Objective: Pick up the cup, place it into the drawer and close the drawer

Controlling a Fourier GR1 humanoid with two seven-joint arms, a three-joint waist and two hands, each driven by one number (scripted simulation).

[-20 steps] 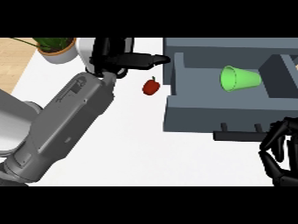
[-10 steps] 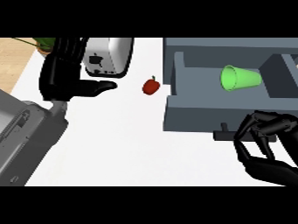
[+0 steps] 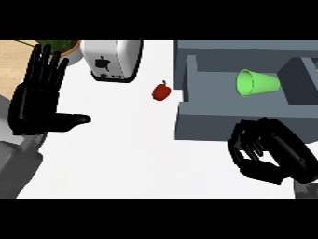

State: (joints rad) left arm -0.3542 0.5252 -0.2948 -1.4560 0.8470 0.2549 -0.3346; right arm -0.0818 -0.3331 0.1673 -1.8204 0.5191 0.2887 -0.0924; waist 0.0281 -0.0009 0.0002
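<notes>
Counter seen from above, with the drawer [image 3: 216, 125] pulled open at the robot's right. The cup [image 3: 258, 83], green, lies on its side on the drawer's floor, mouth toward the view's left and base toward the right, so its long axis runs across the drawer, parallel to the front wall. By this layout, the placing step looks done and closing is the step left.

The right hand [image 3: 271, 154] sits just beside the outer face of the drawer's front wall, on the robot's side of it. Its fingers [image 3: 247, 144] are curled inward, and nothing shows inside them; whether they touch the wall cannot be told. The front wall lies directly beyond these fingers, away from the robot, and the cup lies farther along the same line. A push in that direction would probably slide the drawer shut.

The left hand [image 3: 37, 102] rests open at the view's left, fingers straight and slightly spread, thumb out to the side, well apart from the drawer. The right hand is plainly the nearer. A toaster [image 3: 113, 58] and a small red pepper [image 3: 162, 91] stand on the counter [image 3: 120, 154], outside the drawer's travel.
</notes>
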